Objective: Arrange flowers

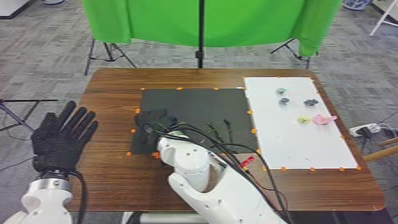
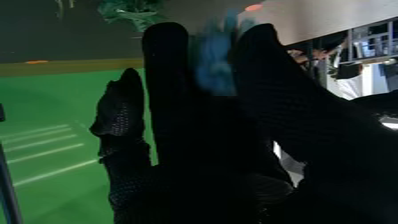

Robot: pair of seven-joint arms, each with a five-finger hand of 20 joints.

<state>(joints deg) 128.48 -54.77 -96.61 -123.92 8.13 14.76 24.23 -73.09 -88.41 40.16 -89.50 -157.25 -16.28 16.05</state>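
Over the dark rectangular mat (image 1: 194, 102), right hand (image 1: 153, 119), black fabric, is by a blurred blue object (image 2: 214, 72). Left hand (image 1: 60, 142): open, fingers spread.

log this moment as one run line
Left hand: open, at left edge of table | Right hand: over dark mat | Blue thing: by right hand, grip unclear | Green stems: on mat | Pink piece: on white board

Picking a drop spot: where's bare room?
Free: flat white sheet nearer than the pink flower; brown wooden tabletop between black rectangular mat and far edge. Crowded: mat around thin green stems and black-gloved right hand.
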